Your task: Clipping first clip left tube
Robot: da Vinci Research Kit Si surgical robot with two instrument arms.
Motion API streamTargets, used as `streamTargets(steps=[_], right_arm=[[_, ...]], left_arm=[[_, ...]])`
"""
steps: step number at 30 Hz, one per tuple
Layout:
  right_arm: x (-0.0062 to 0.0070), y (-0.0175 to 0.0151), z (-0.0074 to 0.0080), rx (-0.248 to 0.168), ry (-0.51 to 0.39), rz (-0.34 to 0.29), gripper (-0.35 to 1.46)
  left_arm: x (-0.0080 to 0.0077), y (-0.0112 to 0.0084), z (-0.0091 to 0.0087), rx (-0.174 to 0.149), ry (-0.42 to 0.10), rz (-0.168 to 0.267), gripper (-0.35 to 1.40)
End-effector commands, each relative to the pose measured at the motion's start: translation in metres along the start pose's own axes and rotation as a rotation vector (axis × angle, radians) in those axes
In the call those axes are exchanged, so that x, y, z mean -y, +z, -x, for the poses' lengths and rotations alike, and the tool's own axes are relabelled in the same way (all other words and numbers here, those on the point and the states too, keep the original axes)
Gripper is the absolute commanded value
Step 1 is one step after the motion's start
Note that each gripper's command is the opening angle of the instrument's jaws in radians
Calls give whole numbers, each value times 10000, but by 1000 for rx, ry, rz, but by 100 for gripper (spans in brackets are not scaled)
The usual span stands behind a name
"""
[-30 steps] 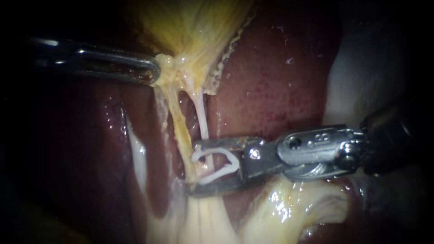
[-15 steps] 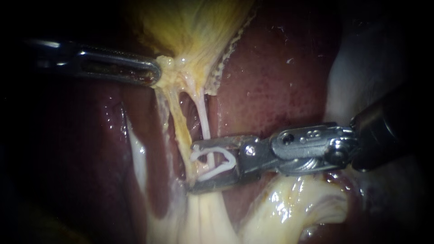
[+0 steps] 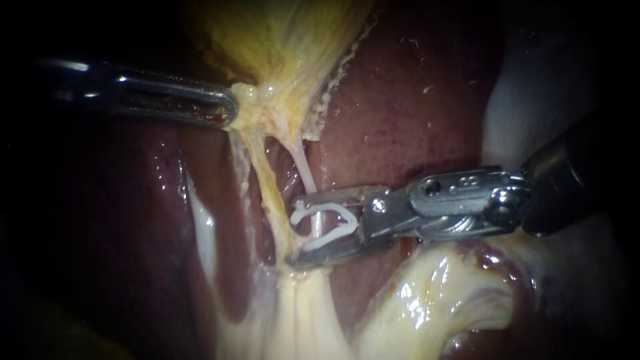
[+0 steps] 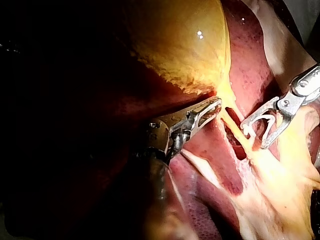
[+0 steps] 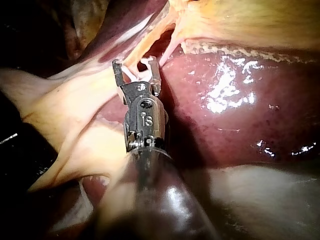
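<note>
Left instrument [image 3: 223, 107]: jaws clamped on the gallbladder [image 3: 287, 40] edge, upper left. Right instrument [image 3: 300, 230]: jaws hold the open white clip [image 3: 337, 220] at frame centre, straddling the thin white tube [image 3: 303, 170]. The yellowish tube [image 3: 263, 173] is just left of it.

White clip [image 3: 325, 224], open V shape, mouth facing frame left, sits just right of centre. A thin pale tube [image 3: 303, 170] passes down through it. The yellow left tube [image 3: 265, 183] runs just beside the clip's open tips, outside them.

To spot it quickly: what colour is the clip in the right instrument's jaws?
White. The clip shows best in the endoscope view, against the dark red liver.
</note>
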Motion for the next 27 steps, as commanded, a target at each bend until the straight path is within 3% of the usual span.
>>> streamTargets(steps=[1,20,27], right_arm=[[-2,0,1,0,0,0,44],[-20,21,-8,-16,5,6,44],[-14,34,-15,-68,4,-88,44]], left_arm=[[0,0,0,0,1,-1,-35],[1,5,-2,-1,2,-4,-35],[1,6,-2,-1,2,-4,-35]])
